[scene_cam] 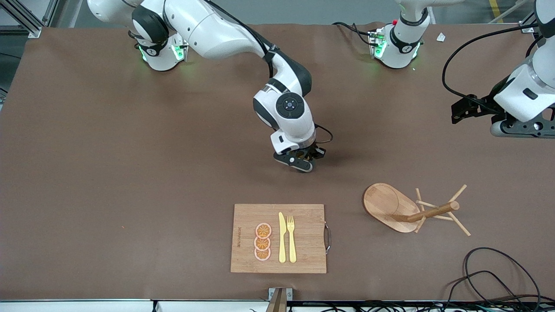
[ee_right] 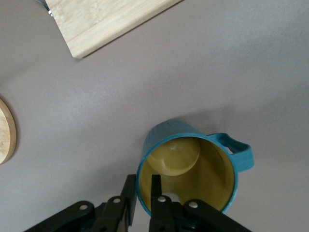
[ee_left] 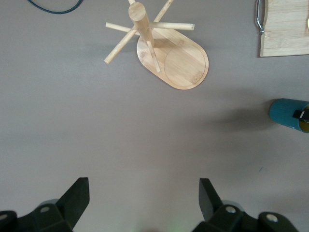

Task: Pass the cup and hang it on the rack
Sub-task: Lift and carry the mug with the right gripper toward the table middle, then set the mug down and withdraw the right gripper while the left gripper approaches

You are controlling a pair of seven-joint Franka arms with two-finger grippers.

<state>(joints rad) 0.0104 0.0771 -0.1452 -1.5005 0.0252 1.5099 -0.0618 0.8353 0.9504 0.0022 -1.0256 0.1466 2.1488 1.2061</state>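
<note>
The teal cup (ee_right: 193,159), yellowish inside, stands upright on the brown table, its handle (ee_right: 239,152) away from my fingers. My right gripper (ee_right: 143,180) is low over it, one finger inside the rim and one outside, slightly parted with a sliver of gap at the wall. In the front view that gripper (scene_cam: 299,164) hides the cup. The left wrist view shows the cup (ee_left: 288,113) from the side. The wooden rack (scene_cam: 407,208) stands upright toward the left arm's end, nearer the camera than the cup. My left gripper (ee_left: 144,186) waits open high above the table, holding nothing.
A bamboo cutting board (scene_cam: 277,238) with orange slices (scene_cam: 262,242), a yellow knife (scene_cam: 282,237) and a fork (scene_cam: 291,238) lies nearer the camera than the cup. Black cables (scene_cam: 490,277) curl at the table's front corner by the left arm's end.
</note>
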